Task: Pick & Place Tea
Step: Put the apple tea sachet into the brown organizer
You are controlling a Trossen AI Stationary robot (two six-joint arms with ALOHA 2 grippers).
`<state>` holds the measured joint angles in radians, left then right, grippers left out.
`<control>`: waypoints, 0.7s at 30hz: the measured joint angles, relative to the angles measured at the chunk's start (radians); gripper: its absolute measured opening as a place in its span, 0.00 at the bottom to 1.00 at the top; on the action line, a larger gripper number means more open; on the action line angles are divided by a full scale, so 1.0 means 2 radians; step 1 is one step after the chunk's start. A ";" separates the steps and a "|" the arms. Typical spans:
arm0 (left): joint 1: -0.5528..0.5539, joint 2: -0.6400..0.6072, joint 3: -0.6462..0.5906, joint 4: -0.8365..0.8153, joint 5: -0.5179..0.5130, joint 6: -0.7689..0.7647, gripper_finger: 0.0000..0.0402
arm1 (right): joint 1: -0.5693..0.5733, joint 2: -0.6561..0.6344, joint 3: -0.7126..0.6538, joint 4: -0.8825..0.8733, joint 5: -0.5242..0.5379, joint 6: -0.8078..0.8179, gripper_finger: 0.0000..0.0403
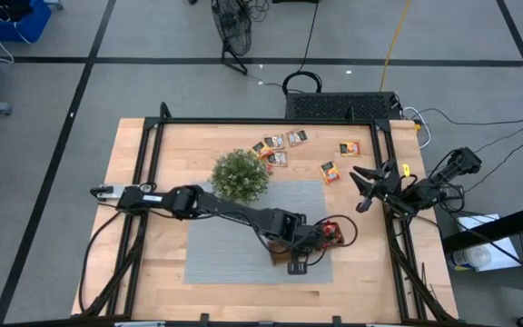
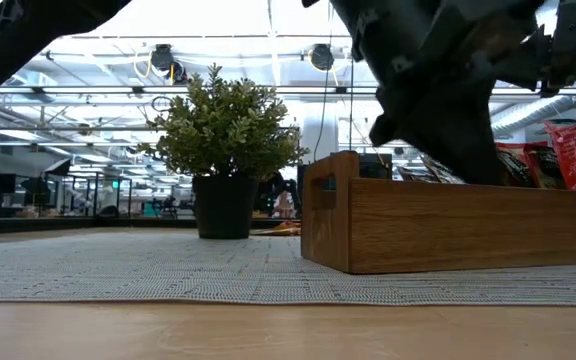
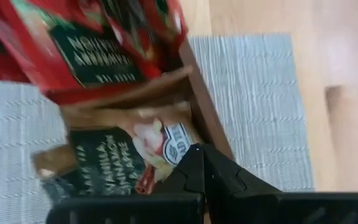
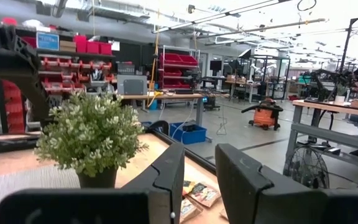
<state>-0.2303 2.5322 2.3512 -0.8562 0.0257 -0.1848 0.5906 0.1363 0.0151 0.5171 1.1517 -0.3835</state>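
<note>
Red tea sachets [image 3: 98, 43] lie just ahead of the left pincer [image 3: 202, 163], its tips together; grey mat [image 1: 216, 245] on wooden bench [image 1: 152, 263].

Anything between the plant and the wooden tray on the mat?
In the low view, only bare grey mat separates the plant from the wooden tray. In the high view, the left arm passes above that stretch.

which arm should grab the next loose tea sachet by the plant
Right. The right gripper hangs with jaws open, close to the loose tea sachets on bare wood. The left gripper is down at the wooden tray, jaws shut.
</note>
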 joint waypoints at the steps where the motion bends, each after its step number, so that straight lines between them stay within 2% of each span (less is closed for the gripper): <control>1: 0.000 0.005 0.000 0.000 0.000 0.000 0.00 | 0.000 0.000 0.000 0.001 0.000 0.000 0.19; 9: 0.001 0.025 -0.001 0.015 0.028 -0.004 0.00 | 0.000 0.000 0.000 0.001 0.000 0.000 0.19; 21: 0.002 0.026 -0.009 0.006 -0.027 -0.020 0.01 | 0.000 0.000 0.000 0.001 0.000 0.001 0.19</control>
<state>-0.2264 2.5843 2.3325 -0.8444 -0.0284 -0.2241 0.5907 0.1360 0.0151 0.5189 1.1518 -0.3806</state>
